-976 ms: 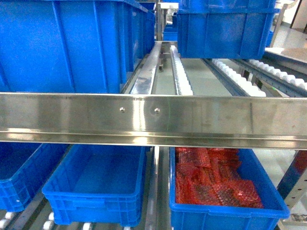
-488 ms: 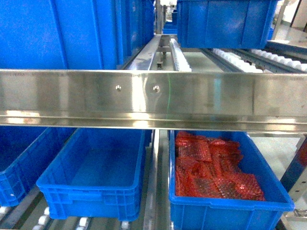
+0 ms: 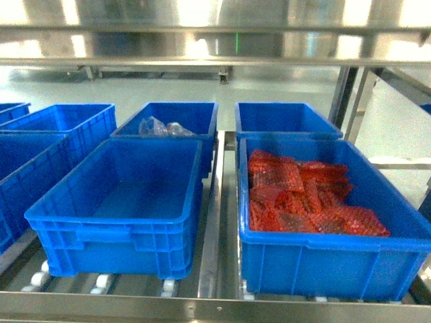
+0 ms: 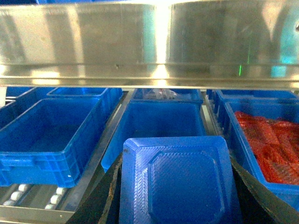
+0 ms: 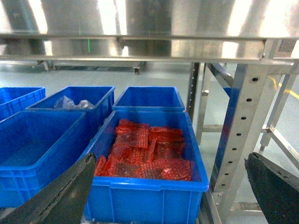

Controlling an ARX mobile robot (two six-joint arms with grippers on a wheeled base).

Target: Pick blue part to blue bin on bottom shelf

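Note:
The blue part [image 4: 177,182] is a flat square piece with an octagonal recess. My left gripper [image 4: 177,189] is shut on it, with dark fingers [image 4: 105,196] against both its sides. It hangs in front of the bottom shelf [image 3: 202,311], a steel tier with white rollers and a riveted front lip. Straight ahead of the part stands an empty blue bin [image 4: 163,121], which sits front left of centre in the head view [image 3: 121,202]. My right gripper [image 5: 170,186] is open, nothing between its fingers, facing a bin of red packets [image 5: 149,154]. Neither gripper shows in the head view.
A blue bin of red bubble-wrapped packets [image 3: 316,202] sits front right. Behind are a bin with a clear plastic bag [image 3: 168,124] and another blue bin [image 3: 283,118]; more blue bins [image 3: 40,148] stand left. A steel upper tier [image 3: 215,40] hangs overhead. A perforated upright [image 5: 238,140] stands right.
The head view has dropped from the upper tier down to the bottom shelf; the steel lip that crossed mid-frame is now at the top, and the lower bins fill the view.

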